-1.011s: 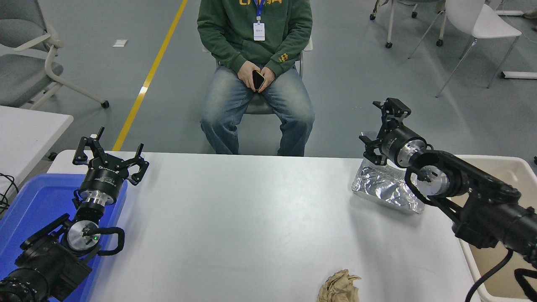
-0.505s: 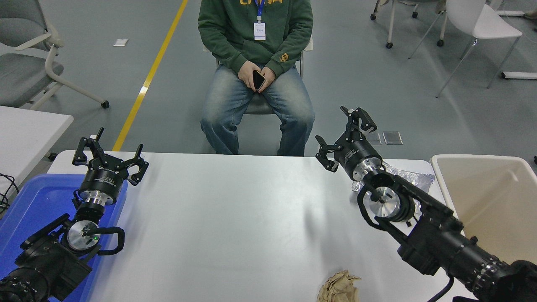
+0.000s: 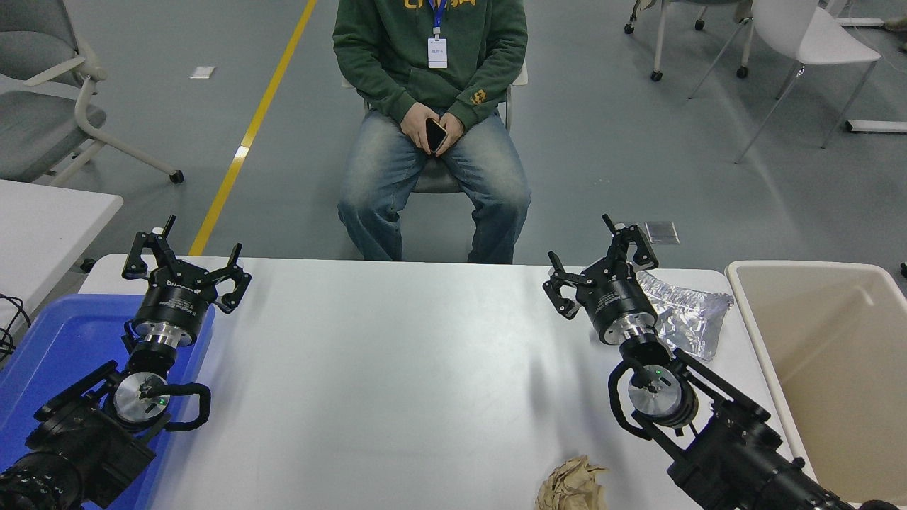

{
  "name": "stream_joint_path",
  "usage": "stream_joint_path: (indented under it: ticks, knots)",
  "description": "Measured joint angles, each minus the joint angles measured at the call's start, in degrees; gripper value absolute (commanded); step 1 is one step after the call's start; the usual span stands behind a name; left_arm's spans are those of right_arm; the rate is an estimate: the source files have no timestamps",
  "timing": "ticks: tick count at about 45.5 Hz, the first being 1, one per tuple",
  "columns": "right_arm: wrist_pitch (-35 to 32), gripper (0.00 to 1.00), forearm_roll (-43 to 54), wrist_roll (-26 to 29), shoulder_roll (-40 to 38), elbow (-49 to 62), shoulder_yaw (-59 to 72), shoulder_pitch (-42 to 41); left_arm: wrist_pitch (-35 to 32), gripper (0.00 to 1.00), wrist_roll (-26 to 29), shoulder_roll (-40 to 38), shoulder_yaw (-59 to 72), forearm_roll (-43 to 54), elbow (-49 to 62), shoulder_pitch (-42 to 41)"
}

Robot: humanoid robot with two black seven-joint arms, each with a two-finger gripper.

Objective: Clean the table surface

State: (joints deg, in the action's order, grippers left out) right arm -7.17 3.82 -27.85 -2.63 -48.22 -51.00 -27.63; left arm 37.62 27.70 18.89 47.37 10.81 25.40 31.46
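The table surface [image 3: 397, 368] is being shown as the widest thing in view, stretching between the two arms, and most of it is lying bare. At the right edge a beige bin [image 3: 836, 368] is being kept just beside the table, and nothing can be made out lying in the part of it that is visible. At the left edge a blue tray [image 3: 64, 340] is being partly covered by the parked left arm, whose left gripper [image 3: 186, 265] is being held spread open over the table's far left corner with nothing in it. A person [image 3: 432, 127] is being seated beyond the far edge, with a phone held in the lap. The right gripper [image 3: 599, 265] is being held near the far right corner, its fingers spread wide and empty, just beside a crumpled foil wrapper [image 3: 691, 312] that is lying on the table next to the bin. A crumpled brown paper ball [image 3: 570, 485] is being left at the near edge. The cleaning is judged unfinished: two pieces of litter are waiting to be cleared, and neither is being gripped.
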Motion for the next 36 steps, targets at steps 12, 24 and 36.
stream_joint_path:
  ticks: [12,24,36]
  knots:
    - [-0.23,1.00,0.04,-0.13,-0.44,0.04,-0.46,0.53,0.00,1.00,0.00,0.00,0.00,-0.01,0.00,0.00]
    - [-0.10,1.00,1.74,0.25,-4.27,-1.11,2.36,-0.20,0.00,1.00,0.00,0.00,0.00,-0.01,0.00,0.00]
    - [1.65,1.00,4.02,1.11,-14.00,-4.50,12.65,-3.74,0.00,1.00,0.00,-0.01,0.00,0.01,-0.01,0.00]
